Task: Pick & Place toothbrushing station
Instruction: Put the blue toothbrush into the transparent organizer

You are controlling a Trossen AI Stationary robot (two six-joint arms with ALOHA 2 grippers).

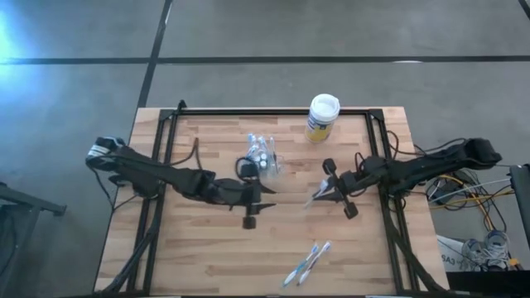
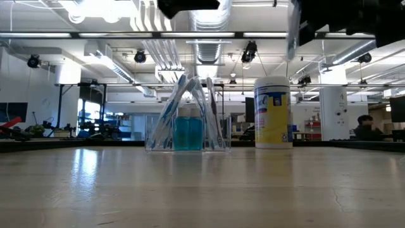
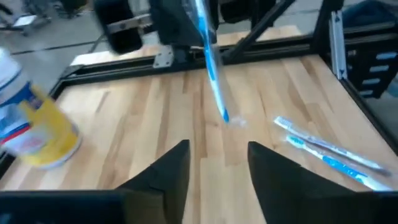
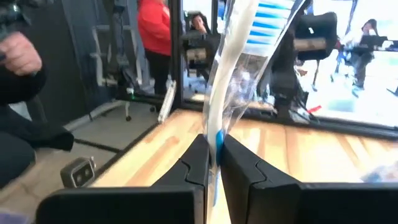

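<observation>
Toothbrush holder [image 1: 263, 158], clear plastic, stands mid-table near the back, and we've got our left gripper [image 1: 248, 192] high above the table, fingers apart and empty. Our right gripper [image 1: 325, 192] pinches a wrapped toothbrush [image 4: 231, 81]; two more toothbrushes [image 1: 306, 263] lie near the front edge.

I see wooden table [image 1: 207, 257] | far centre: clear holder [image 1: 263, 159] with toothbrushes | far right: white-lidded canister [image 1: 322, 117] | near: two wrapped toothbrushes [image 1: 307, 262]
</observation>
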